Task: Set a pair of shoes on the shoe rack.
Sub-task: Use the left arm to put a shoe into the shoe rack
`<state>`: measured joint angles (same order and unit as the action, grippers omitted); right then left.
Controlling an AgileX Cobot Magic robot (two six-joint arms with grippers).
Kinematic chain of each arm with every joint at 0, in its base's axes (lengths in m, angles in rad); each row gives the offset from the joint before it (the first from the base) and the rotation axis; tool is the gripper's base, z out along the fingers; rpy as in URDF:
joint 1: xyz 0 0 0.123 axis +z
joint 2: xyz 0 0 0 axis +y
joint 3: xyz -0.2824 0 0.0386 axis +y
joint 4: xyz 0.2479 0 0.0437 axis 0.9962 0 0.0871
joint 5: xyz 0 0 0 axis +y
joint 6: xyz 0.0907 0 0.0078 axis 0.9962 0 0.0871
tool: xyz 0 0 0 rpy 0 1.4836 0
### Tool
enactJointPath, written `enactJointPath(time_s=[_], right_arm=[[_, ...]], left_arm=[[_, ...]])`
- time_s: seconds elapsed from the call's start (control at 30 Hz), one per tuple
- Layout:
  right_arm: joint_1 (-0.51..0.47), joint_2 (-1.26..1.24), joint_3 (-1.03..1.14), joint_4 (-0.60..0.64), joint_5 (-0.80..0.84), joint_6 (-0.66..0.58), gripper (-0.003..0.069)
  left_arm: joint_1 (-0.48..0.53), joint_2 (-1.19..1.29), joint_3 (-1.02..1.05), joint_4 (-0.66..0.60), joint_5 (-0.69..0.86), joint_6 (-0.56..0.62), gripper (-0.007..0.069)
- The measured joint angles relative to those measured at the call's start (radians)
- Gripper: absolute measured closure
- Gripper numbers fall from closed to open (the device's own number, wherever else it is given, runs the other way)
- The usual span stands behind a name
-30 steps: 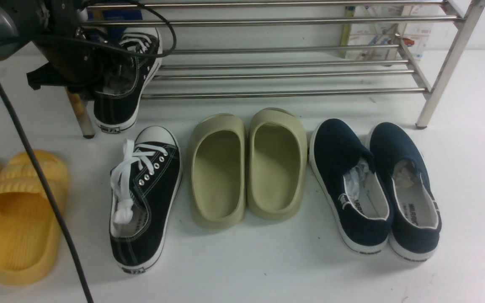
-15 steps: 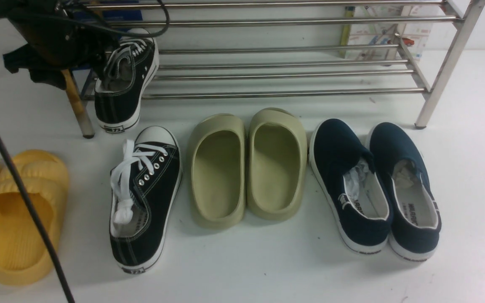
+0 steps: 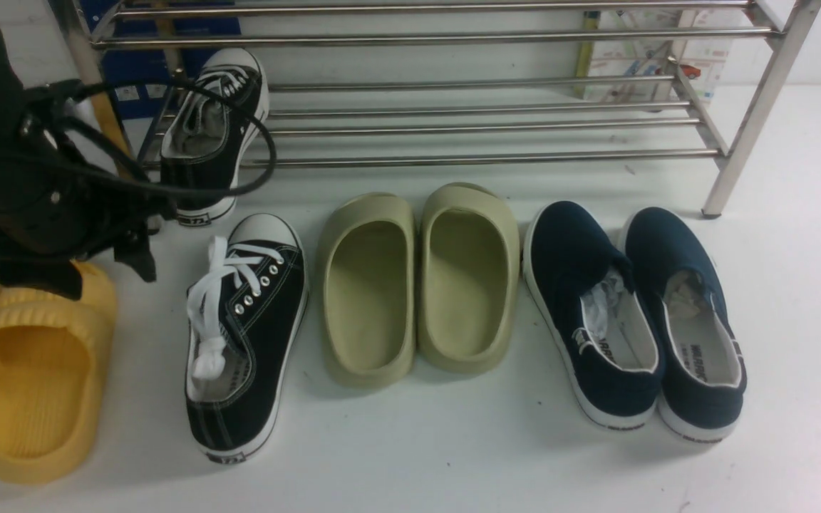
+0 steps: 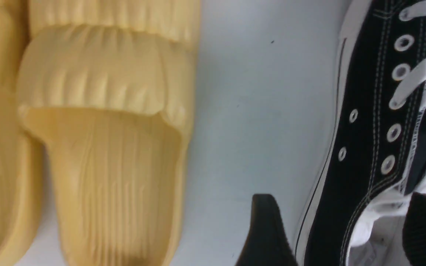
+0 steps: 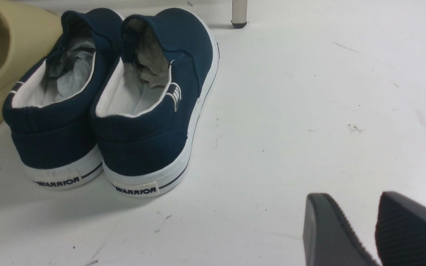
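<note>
One black sneaker [image 3: 211, 153] lies on the shoe rack's [image 3: 482, 160] lowest shelf at its left end, heel toward me, free of any gripper. Its mate [image 3: 254, 335] lies on the white floor in front, white laces loose. My left gripper [image 3: 90, 274] hangs open just left of the floor sneaker, over a yellow slipper. In the left wrist view that gripper [image 4: 346, 231] is spread wide, with the side wall of the floor sneaker [image 4: 364, 129] showing between the fingers below it. My right gripper [image 5: 353, 199] is nearly closed and empty above bare floor.
Yellow slippers [image 3: 40, 370] lie at the near left under my left arm. Olive clogs [image 3: 417, 285] and navy slip-ons [image 3: 631, 320] stand in a row to the right of the floor sneaker. A rack leg [image 5: 239, 14] stands beyond the slip-ons [image 5: 124, 111].
My left gripper opened and let go of the sneaker on the rack, then drew back and down to the left of the floor sneaker. The released sneaker settled on the shelf.
</note>
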<state>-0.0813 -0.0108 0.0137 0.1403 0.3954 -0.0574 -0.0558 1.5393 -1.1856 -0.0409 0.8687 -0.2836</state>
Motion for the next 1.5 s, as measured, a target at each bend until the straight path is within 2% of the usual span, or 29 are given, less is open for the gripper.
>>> enactJointPath(time_s=[0.1,0.27,0.63,0.93,1.13,1.27,1.5], right_arm=[[0.000,0.000,0.000,0.000,0.000,0.000,0.0419],[0.000,0.000,0.000,0.000,0.000,0.000,0.0419],[0.000,0.000,0.000,0.000,0.000,0.000,0.0419],[0.000,0.000,0.000,0.000,0.000,0.000,0.0419],[0.000,0.000,0.000,0.000,0.000,0.000,0.0419],[0.000,0.000,0.000,0.000,0.000,0.000,0.0419],[0.000,0.000,0.000,0.000,0.000,0.000,0.0419]], left_arm=[[0.000,0.023,0.048,-0.039,-0.120,0.047,0.0289],[0.000,0.107,0.053,-0.040,-0.306,0.046,0.0622],[0.000,0.158,0.053,-0.027,-0.583,0.000,0.0638],[0.000,0.166,0.057,-0.027,-0.691,0.000,0.0638],[0.000,0.200,-0.041,-0.027,-0.629,0.000,0.0638],[0.000,0.231,-0.123,-0.027,-0.532,0.000,0.0638],[0.000,0.235,-0.133,-0.010,-0.452,0.000,0.0636]])
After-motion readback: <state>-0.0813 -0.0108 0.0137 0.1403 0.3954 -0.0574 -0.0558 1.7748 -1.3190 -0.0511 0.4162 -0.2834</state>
